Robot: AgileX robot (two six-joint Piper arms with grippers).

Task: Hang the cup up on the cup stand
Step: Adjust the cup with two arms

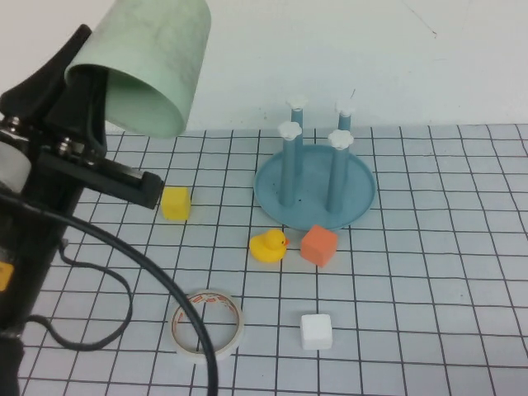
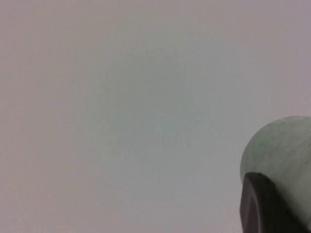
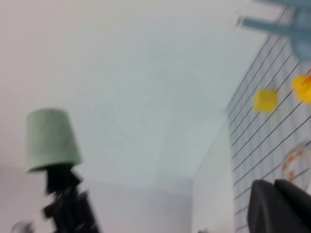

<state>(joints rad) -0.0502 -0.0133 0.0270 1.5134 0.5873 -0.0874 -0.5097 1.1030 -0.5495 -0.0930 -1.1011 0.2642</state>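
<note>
My left gripper [image 1: 82,78] is raised high at the table's left, shut on the rim of the pale mint-green cup [image 1: 153,62]. The cup is tilted, its mouth turned down and to the left. In the left wrist view the cup [image 2: 284,145] shows beside one dark finger [image 2: 262,208]. The blue cup stand [image 1: 313,198] sits at the back centre, its four posts topped with white caps and all bare. My right gripper [image 3: 279,204] shows only in its wrist view, shut and empty; that view also takes in the raised cup [image 3: 48,138] and the cup stand [image 3: 286,24].
On the gridded mat lie a yellow block [image 1: 175,203], a yellow duck [image 1: 269,245], an orange block [image 1: 319,245], a white block [image 1: 316,331] and a white tape roll [image 1: 207,322]. A black cable [image 1: 124,256] loops across the front left.
</note>
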